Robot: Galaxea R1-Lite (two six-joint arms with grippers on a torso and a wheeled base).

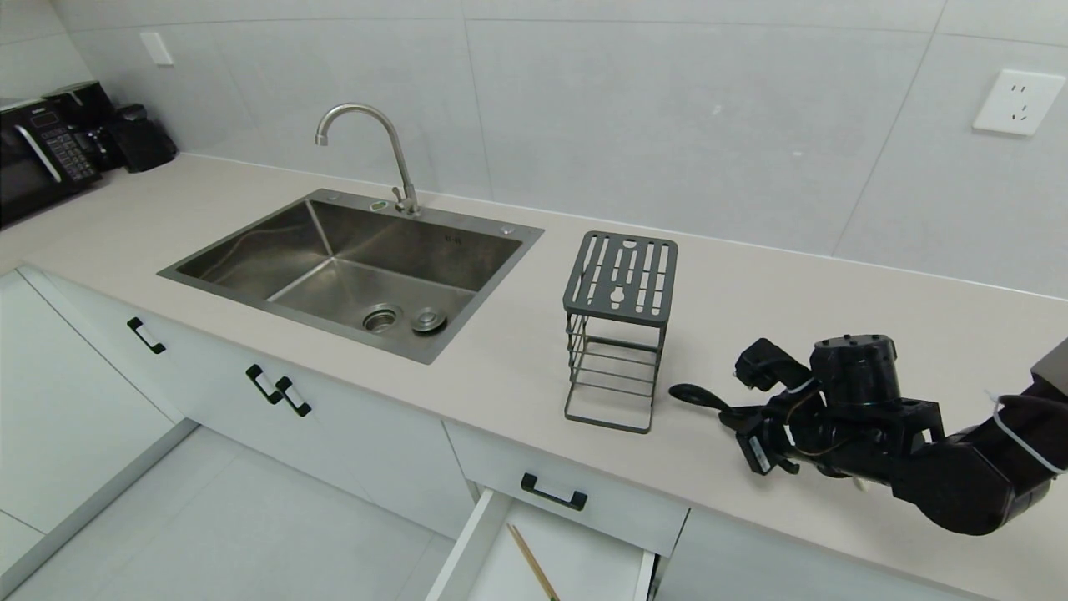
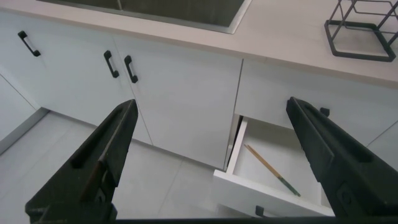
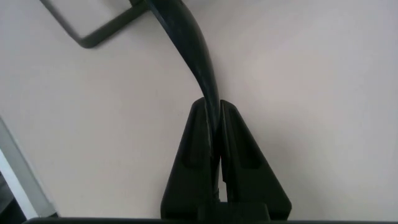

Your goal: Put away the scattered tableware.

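A black spoon (image 1: 699,398) lies low over the beige counter, just right of the dark wire rack (image 1: 616,330). My right gripper (image 1: 743,415) is shut on the spoon's handle; in the right wrist view the curved black spoon (image 3: 189,46) runs out from between the closed fingers (image 3: 200,149) toward the rack's base (image 3: 93,28). My left gripper (image 2: 211,155) is open, hanging in front of the white cabinets above the open drawer (image 2: 273,180), with nothing between its fingers. A pair of chopsticks lies inside that drawer, also visible as chopsticks in the head view.
A steel sink (image 1: 350,271) with a tall faucet (image 1: 380,150) sits left of the rack. A black microwave (image 1: 37,159) stands at the far left. The counter (image 1: 834,309) behind the rack is bare, but to its right something white lies under the right arm. Cabinet handles (image 1: 278,390) line the front below.
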